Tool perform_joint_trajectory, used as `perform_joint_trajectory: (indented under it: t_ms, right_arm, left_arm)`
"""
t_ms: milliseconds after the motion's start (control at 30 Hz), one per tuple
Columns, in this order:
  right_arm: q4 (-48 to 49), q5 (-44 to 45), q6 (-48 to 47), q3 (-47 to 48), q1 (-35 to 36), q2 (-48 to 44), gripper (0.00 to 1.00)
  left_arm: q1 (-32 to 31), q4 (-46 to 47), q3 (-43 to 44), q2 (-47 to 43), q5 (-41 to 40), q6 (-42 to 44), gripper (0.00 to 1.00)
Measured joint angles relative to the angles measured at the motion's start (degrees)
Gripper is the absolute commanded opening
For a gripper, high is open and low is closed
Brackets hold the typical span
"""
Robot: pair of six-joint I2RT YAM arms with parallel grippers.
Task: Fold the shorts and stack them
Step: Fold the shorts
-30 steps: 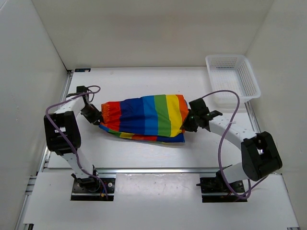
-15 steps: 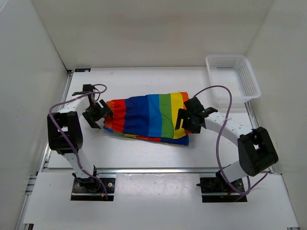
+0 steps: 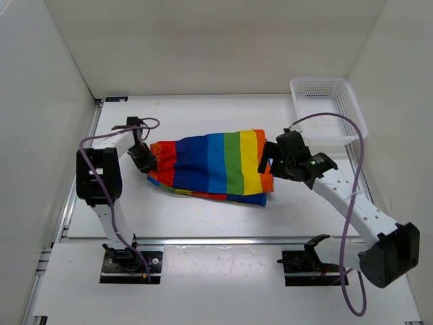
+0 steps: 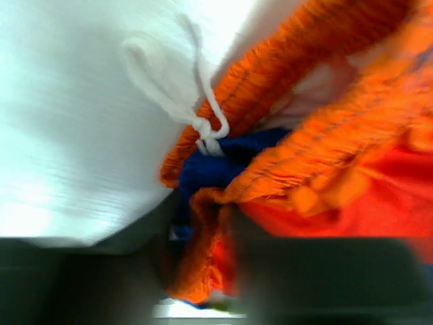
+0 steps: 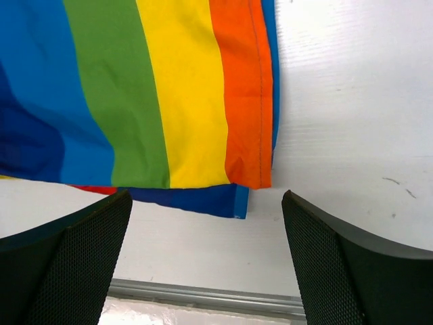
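The rainbow-striped shorts (image 3: 210, 166) lie folded flat in the middle of the table, stripes running across. My left gripper (image 3: 143, 157) is at their left end, shut on the gathered orange waistband (image 4: 203, 264), with the white drawstring (image 4: 196, 101) lying loose beside it. At the right end my right gripper (image 3: 274, 162) hovers open above the table. Its black padded fingers (image 5: 67, 264) stand wide apart, just clear of the orange and blue hem (image 5: 247, 135), with nothing between them.
A white mesh basket (image 3: 328, 112) stands at the back right corner. A metal rail (image 3: 216, 240) runs along the table's near edge, and white walls close in the left, right and back sides.
The right gripper let go of the right hem, opened wide and drew back to the right. The left gripper opened, then shut again on the waistband, slightly farther right.
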Motion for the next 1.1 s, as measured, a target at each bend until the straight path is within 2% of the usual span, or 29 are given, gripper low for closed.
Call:
perform_joint_trajectory:
  t_ms: [33, 67, 167, 400, 533, 633, 700, 767, 867, 967, 1000, 1100]
  right_arm:
    - [-0.9, 0.4, 0.0, 0.4, 0.0, -1.2, 0.96]
    - [-1.7, 0.9, 0.1, 0.9, 0.0, -2.2, 0.96]
    - [-4.0, 2.6, 0.4, 2.6, 0.0, -4.4, 0.96]
    - [-7.9, 6.2, 0.5, 3.8, 0.0, -10.1, 0.96]
    - [-8.6, 7.0, 0.0, 4.7, -0.2, -10.0, 0.96]
    - [-8.1, 4.2, -1.4, 5.3, -0.5, -7.5, 0.89]
    - [-6.1, 0.2, -2.3, 5.5, -0.5, -3.8, 0.81]
    - [-3.3, -4.7, -2.9, 5.7, -0.5, 1.5, 0.79]
    - [1.2, -10.2, -3.0, 5.7, -0.5, 11.0, 0.70]
    - [3.7, -13.0, -3.4, 6.9, -0.7, 19.3, 0.51]
    - [4.0, -13.6, -3.5, 8.3, -1.0, 22.0, 0.39]
    - [5.4, -14.7, -4.0, 13.2, -2.1, 29.2, 0.16]
  left_arm:
    - [-0.3, 0.0, 0.5, 0.4, 0.0, -0.3, 0.17]
    - [-0.6, -0.3, 1.2, 0.7, -0.2, -0.2, 0.10]
    - [-1.1, -0.6, 3.3, 1.4, -1.9, -0.1, 0.10]
    - [-1.5, -8.5, 15.9, 1.3, -16.5, 0.4, 0.10]
    - [-3.1, -10.6, 20.3, -2.6, -22.6, 2.2, 0.10]
    - [-6.7, -12.3, 21.0, -6.7, -25.1, 3.1, 0.10]
    - [-9.1, -13.1, 21.3, -8.2, -26.2, 3.4, 0.10]
    - [-11.4, -13.9, 21.3, -8.8, -26.8, 3.5, 0.10]
    - [-12.7, -15.0, 21.2, -8.8, -27.3, 3.6, 0.10]
    - [-12.8, -15.6, 21.2, -8.8, -28.3, 3.6, 0.10]
    - [-12.8, -15.7, 21.2, -8.8, -28.5, 3.6, 0.10]
    - [-12.8, -16.3, 21.2, -8.8, -29.2, 3.6, 0.10]
